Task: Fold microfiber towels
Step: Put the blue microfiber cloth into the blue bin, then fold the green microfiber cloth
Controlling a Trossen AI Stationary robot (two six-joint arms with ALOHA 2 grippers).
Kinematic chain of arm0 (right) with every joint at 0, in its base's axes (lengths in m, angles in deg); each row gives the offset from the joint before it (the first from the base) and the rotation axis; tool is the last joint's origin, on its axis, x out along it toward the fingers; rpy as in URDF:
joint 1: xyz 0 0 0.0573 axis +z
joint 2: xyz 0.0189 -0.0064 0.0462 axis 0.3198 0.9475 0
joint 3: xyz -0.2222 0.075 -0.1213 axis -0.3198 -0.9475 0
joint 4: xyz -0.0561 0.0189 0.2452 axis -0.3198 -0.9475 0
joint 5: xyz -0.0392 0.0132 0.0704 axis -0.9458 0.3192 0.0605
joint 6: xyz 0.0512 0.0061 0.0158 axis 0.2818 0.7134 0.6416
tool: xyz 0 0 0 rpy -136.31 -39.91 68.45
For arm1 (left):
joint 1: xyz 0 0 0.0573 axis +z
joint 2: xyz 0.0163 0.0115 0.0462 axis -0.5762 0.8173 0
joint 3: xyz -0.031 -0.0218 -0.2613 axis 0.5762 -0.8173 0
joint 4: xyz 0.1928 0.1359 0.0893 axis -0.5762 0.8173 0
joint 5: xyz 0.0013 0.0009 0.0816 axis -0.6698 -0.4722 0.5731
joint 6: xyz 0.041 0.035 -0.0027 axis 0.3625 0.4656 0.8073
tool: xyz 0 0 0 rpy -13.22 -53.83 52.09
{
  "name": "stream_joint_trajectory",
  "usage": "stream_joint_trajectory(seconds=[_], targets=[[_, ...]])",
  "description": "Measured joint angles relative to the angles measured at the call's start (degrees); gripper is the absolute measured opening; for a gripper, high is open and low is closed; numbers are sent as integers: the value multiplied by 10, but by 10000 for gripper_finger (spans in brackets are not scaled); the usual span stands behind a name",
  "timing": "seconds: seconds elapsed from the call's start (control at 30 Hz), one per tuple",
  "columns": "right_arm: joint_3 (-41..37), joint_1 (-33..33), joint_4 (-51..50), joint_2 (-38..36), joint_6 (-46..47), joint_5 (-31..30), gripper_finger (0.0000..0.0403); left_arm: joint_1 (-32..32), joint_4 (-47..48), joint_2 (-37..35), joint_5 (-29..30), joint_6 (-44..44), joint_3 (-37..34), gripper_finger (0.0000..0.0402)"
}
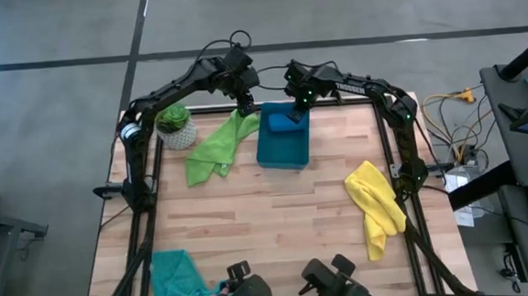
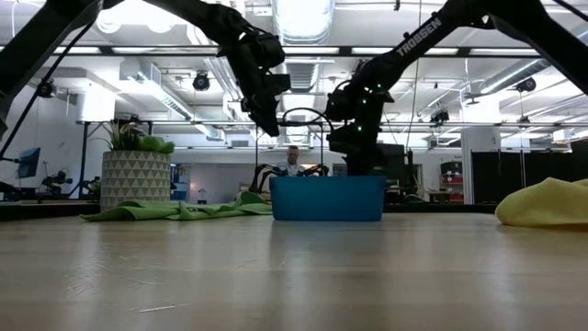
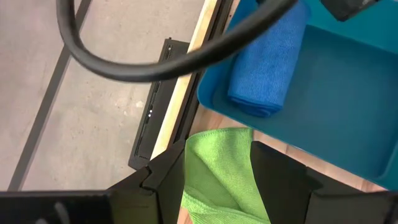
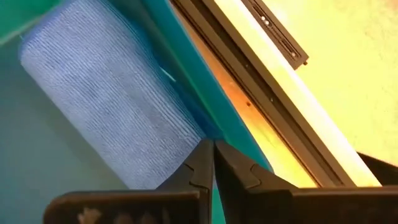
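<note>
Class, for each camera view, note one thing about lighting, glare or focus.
High view: even light, soft shadows on the table. Low view: ceiling lights glare, arms silhouetted, near tabletop blurred. Left wrist view: a cable close to the lens is soft, blue towel sharp. Right wrist view: warm glare on the floor beyond the table edge.

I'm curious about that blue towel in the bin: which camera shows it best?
The left wrist view: the folded blue towel shows clearly inside the bin. The right wrist view shows it close but cropped, the high view tiny, and the low view not at all.
</note>
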Motion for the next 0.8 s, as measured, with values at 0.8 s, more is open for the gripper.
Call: stream_joint_trajectory(seconds=[0.8], targets=[[-36,9,-33,-135,-1,-33,9,0,70,-31,-7,13,0,166]])
